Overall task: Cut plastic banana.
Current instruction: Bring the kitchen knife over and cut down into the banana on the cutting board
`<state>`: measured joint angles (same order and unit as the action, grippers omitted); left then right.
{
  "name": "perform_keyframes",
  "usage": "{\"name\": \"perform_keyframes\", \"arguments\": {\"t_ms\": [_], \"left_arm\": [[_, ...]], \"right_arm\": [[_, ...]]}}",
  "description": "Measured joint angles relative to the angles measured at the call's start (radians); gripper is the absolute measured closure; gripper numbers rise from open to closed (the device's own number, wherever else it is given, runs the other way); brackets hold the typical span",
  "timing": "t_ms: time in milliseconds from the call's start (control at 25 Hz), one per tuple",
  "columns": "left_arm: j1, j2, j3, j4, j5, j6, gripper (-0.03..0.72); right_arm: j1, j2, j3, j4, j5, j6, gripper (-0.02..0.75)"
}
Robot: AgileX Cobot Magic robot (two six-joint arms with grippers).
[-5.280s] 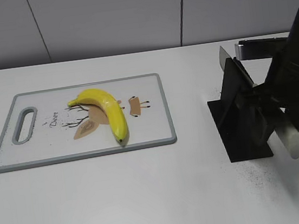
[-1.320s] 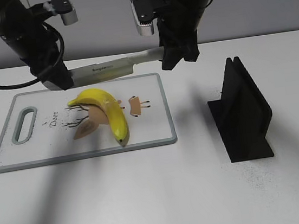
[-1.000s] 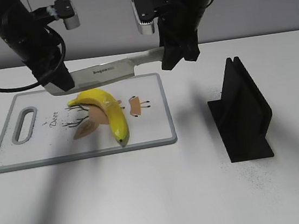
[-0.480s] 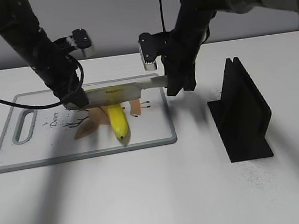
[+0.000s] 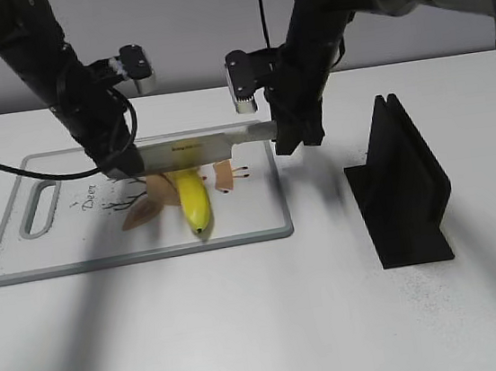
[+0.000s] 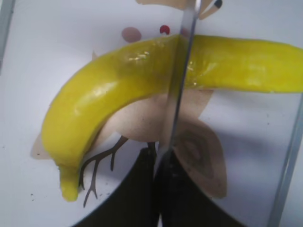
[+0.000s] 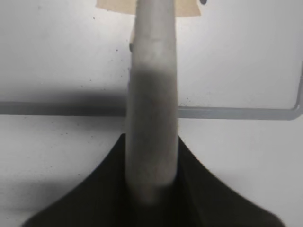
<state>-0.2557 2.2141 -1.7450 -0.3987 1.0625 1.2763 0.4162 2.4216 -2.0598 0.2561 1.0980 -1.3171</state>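
Observation:
The yellow plastic banana [image 5: 194,201] lies on the white cutting board [image 5: 263,234] over the printed deer drawing. A knife [image 5: 198,149] lies level across the banana's middle and hides its upper part. My left gripper [image 5: 124,167] is shut on the blade's tip end. My right gripper [image 5: 289,135] is shut on the grey handle [image 7: 151,109]. In the left wrist view the blade [image 6: 179,85] shows edge-on and crosses the banana [image 6: 109,94] at its bend, with the left gripper [image 6: 156,189] closed on the blade. In the right wrist view the right gripper [image 7: 151,189] grips the handle end.
A black knife stand [image 5: 402,189] stands on the table to the right of the board. The board's grey rim [image 7: 236,113] runs just under the handle. The board's handle slot [image 5: 41,206] is at the left.
Both arms brought the knife down from above the board's far edge onto the banana. Earlier still, the knife was at the black stand on the right.

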Motion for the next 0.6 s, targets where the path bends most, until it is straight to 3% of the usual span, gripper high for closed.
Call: {"name": "perform_keyframes", "arguments": {"t_ms": [600], "left_arm": [[0.000,-0.194,0.006,0.025,0.050,-0.002,0.689]], "right_arm": [[0.003,-0.142,-0.045,0.041,0.081,0.006,0.548]]}}
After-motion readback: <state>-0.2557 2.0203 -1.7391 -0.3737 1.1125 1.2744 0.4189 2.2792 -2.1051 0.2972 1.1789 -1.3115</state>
